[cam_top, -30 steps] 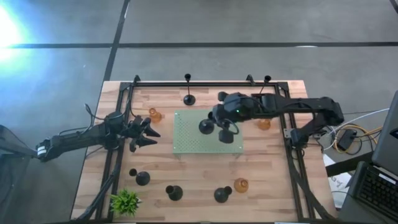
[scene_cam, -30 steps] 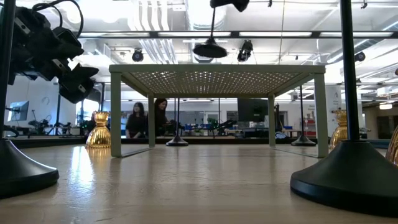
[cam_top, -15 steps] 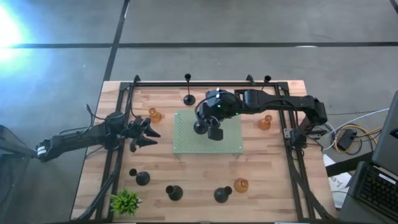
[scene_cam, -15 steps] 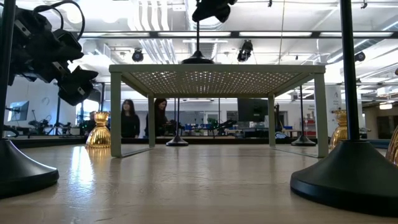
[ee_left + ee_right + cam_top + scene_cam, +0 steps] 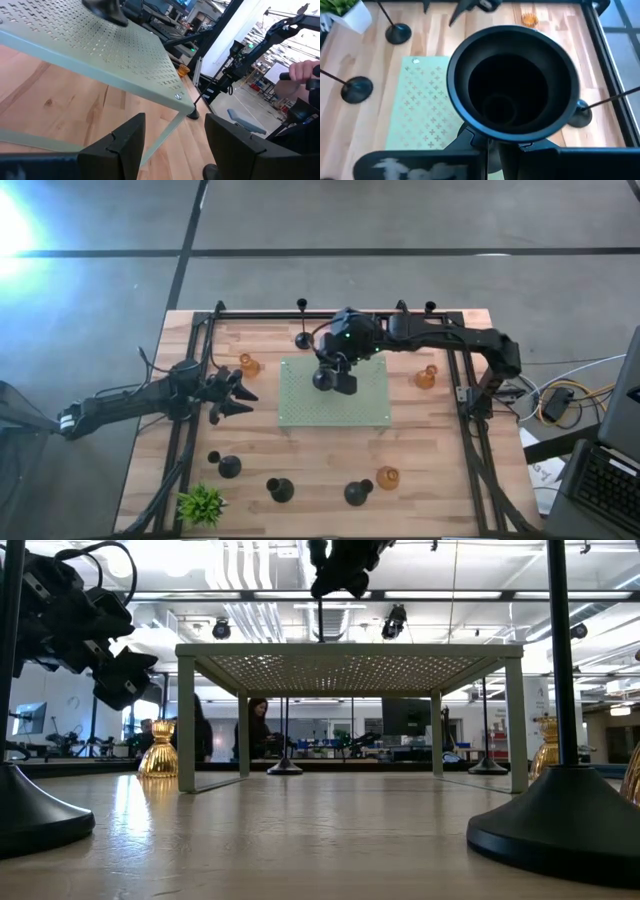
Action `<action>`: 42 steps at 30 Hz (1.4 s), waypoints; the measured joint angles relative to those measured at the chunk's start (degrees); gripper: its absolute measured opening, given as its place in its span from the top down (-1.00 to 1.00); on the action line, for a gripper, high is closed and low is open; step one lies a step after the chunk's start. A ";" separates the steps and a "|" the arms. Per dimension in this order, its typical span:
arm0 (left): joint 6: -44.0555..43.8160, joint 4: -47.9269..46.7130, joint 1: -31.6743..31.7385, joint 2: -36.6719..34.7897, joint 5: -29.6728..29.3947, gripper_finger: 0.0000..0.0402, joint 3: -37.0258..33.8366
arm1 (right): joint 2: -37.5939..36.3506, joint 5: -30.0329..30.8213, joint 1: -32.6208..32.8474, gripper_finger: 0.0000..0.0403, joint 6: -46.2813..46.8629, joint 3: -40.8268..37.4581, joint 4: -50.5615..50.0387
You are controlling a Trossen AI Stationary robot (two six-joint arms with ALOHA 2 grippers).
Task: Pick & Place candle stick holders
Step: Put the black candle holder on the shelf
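Observation:
My right gripper [image 5: 340, 375] is over the far part of the pale green perforated stand [image 5: 300, 405], shut on a black candle stick holder [image 5: 512, 82]. The holder's open cup fills the right wrist view. In the low view its thin stem [image 5: 320, 620] runs down to the stand's top [image 5: 350, 650], and its base is hidden behind the stand's edge. My left gripper [image 5: 228, 393] is open and empty, just left of the stand, above the table; its two fingers stand apart in the left wrist view [image 5: 175, 145]. My right gripper pinches the holder between its two fingers just below the cup [image 5: 492, 142], coming from above and pointing down. The cup hides the place of contact. The holder stands upright. I cannot tell whether its base touches the stand's top.
A tall black holder [image 5: 304, 340] stands beyond the stand. Several black holders [image 5: 281, 490] and an amber one [image 5: 387, 477] stand near the front edge. Amber ones stand left [image 5: 249, 364] and right [image 5: 426, 377] of the stand. A green plant [image 5: 202, 505] is at the front left corner.
My right gripper has carried the black holder toward the table's left and far edge, across the stand. It has lowered the holder: the base hung clear above the stand's top, then sank level with it and out of sight in the low view.

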 joint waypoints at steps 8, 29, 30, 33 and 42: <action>0.00 -0.12 0.00 0.00 0.00 -0.04 0.00 | 1.75 -1.51 0.06 0.94 -0.33 -0.02 -0.01; 0.03 -0.20 0.00 0.00 0.02 -0.04 0.00 | 1.84 -1.25 -0.32 0.66 0.11 -0.39 -0.01; 0.04 -0.21 0.02 0.00 0.02 -0.04 0.00 | 1.84 -1.25 -0.33 0.62 0.02 -0.39 0.00; 0.02 -0.22 0.00 0.00 0.02 -0.04 0.00 | 1.81 -1.25 -0.31 0.50 -0.01 -0.39 -0.01; 0.04 -0.22 0.00 0.02 0.06 -0.04 0.00 | 0.65 1.61 -0.35 0.17 -0.32 -0.39 -2.44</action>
